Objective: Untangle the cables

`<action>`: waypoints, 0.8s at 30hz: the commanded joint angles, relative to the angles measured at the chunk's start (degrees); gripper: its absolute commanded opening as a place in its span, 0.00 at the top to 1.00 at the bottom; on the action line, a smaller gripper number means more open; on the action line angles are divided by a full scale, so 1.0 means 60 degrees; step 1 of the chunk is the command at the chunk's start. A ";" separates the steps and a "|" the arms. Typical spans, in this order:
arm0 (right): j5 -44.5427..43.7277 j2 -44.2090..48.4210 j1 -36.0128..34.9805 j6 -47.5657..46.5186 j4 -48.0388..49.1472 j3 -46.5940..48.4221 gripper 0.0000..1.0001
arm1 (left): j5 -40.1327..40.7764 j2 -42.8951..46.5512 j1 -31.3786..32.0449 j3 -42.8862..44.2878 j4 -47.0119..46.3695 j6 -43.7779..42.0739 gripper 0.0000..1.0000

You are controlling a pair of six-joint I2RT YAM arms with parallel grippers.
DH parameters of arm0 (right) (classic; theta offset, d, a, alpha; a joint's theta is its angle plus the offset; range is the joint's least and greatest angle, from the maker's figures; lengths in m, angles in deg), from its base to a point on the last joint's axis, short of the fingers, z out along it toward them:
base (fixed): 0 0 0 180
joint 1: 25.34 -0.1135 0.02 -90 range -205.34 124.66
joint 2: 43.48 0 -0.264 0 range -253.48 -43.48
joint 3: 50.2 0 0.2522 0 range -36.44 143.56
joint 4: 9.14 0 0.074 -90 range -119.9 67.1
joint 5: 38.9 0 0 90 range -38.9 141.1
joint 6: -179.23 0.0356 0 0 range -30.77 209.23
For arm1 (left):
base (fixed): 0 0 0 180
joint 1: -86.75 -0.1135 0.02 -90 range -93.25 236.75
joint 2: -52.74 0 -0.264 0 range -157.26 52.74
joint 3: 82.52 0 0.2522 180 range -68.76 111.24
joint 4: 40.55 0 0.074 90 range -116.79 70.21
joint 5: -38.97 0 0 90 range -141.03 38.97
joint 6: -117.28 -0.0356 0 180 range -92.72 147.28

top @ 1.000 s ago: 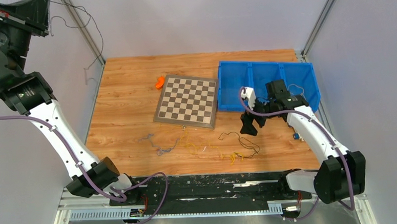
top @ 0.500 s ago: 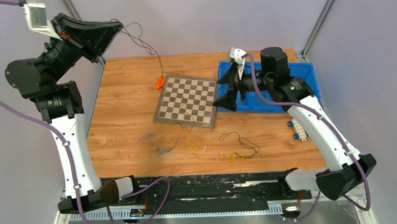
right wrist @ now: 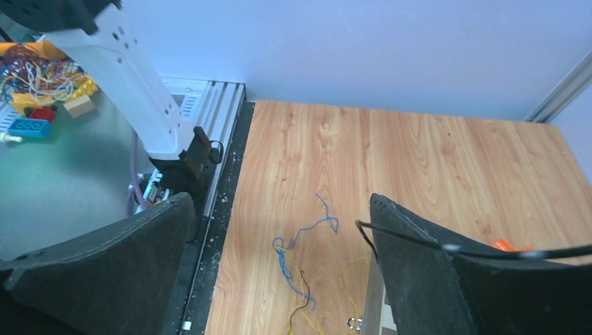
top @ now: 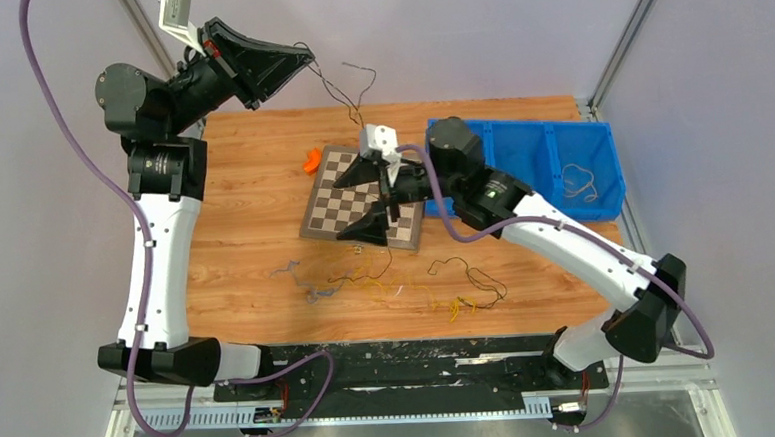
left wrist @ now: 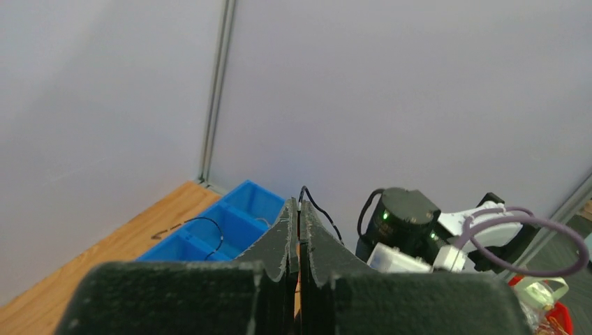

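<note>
My left gripper [top: 305,63] is raised high at the back left and shut on a thin black cable [top: 358,105], which dangles from its tips; in the left wrist view the cable [left wrist: 317,209] sticks out between the closed fingertips [left wrist: 290,216]. My right gripper [top: 368,199] hangs wide open over the checkerboard [top: 337,196], just below the dangling cable. In the right wrist view the black cable [right wrist: 419,241] crosses its right finger [right wrist: 433,279]. On the table lie a grey-purple cable [top: 302,278], a yellow cable [top: 387,284] and another black cable [top: 467,274].
A blue divided bin [top: 519,121] stands at the back right with a thin cable [top: 582,180] in it. A small orange object [top: 310,162] lies by the checkerboard's far left corner. Grey walls and metal posts close the sides.
My left arm swung right with the black cable held up. My right arm left the blue bin and moved left over the checkerboard, jaws open under the hanging cable.
</note>
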 commanded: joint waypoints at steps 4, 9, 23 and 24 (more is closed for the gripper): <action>-0.1349 -0.1076 -0.0331 -0.1090 0.1727 -0.0801 0.06 | 0.0397 -0.0062 0.0048 0.0879 0.0069 -0.0317 1.00; -0.1214 -0.1015 0.0115 -0.1177 0.1810 -0.1596 0.35 | 0.0565 -0.0198 -0.0100 0.1254 0.0233 -0.0514 1.00; -0.1110 -0.1191 0.0253 -0.0797 0.1898 -0.3051 0.59 | 0.0977 -0.0408 -0.1742 0.1430 -0.0838 0.0625 1.00; -0.1183 -0.1229 0.0259 -0.0798 0.1898 -0.3024 0.46 | 0.0965 -0.0378 -0.1751 0.1364 -0.0863 0.0642 1.00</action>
